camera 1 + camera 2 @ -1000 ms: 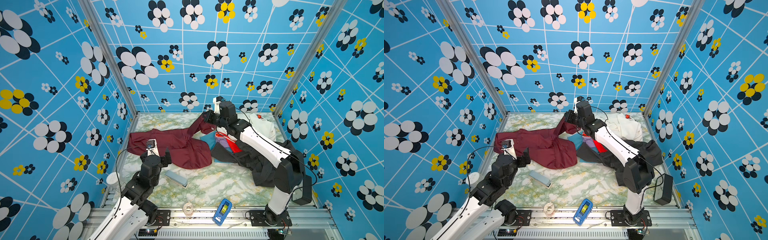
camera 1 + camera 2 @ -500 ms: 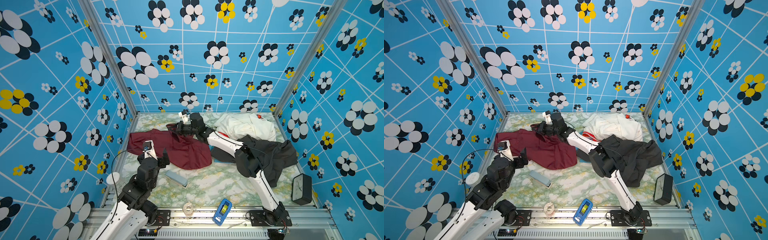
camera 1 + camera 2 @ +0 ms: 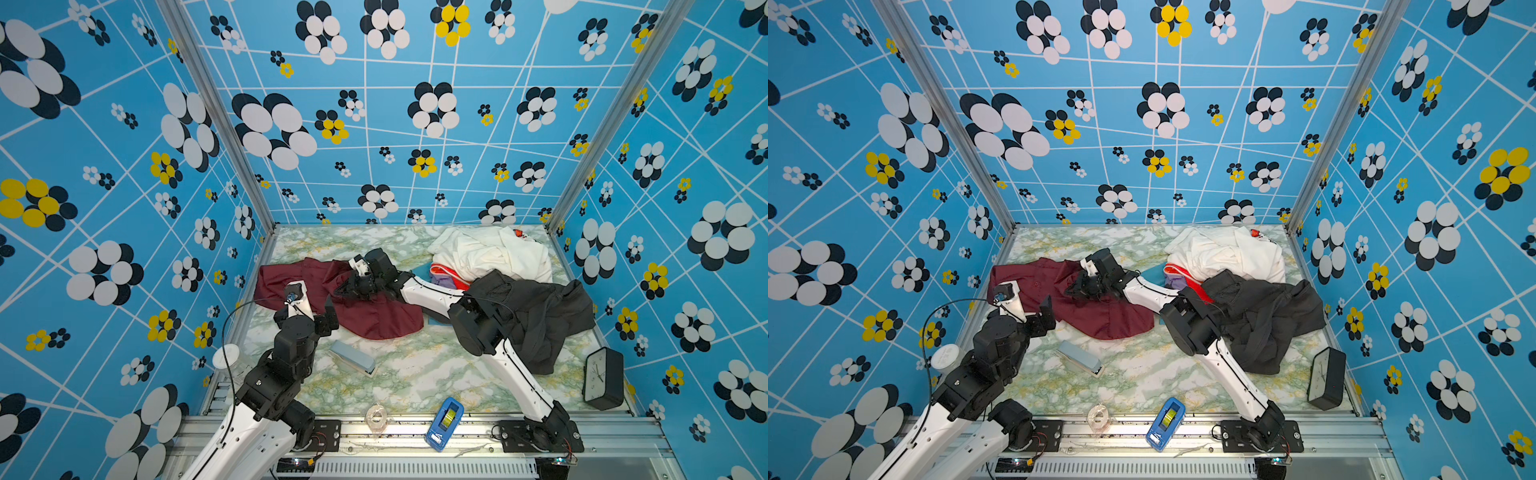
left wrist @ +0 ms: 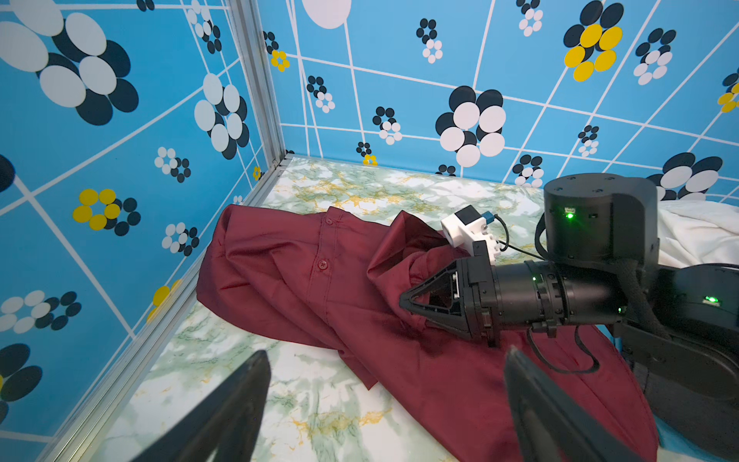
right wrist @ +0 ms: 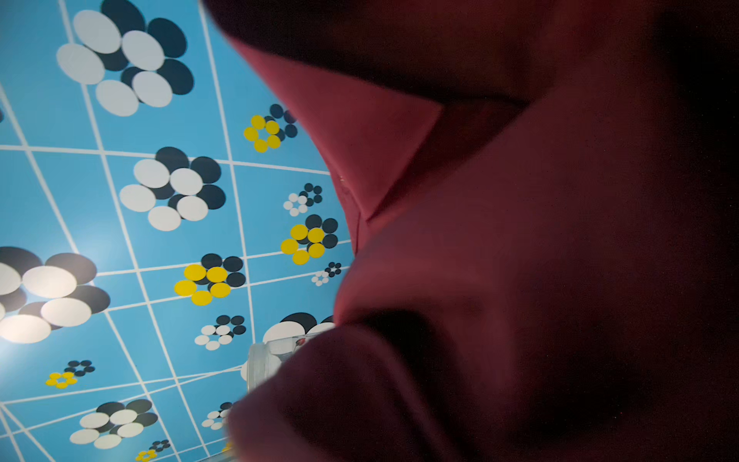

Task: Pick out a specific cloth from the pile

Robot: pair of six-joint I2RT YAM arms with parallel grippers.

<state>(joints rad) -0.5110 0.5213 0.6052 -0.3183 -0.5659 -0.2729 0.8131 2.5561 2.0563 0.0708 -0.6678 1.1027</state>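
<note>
Now: my right pincer (image 4: 404, 300) tips pressed together on maroon cloth (image 4: 300, 280) fold, pinch unclear; my left pincer (image 4: 386, 352) spread near cloth edge; pile (image 3: 490, 257) right beside it.

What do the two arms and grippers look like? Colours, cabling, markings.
Both arms, left arm and right arm, have white link shells and black cylindrical joints. The left gripper and right gripper are black with tapering fingers. Each wrist carries a white camera mount with thin black cable; green status lights glow on the right arm's joints.
</note>
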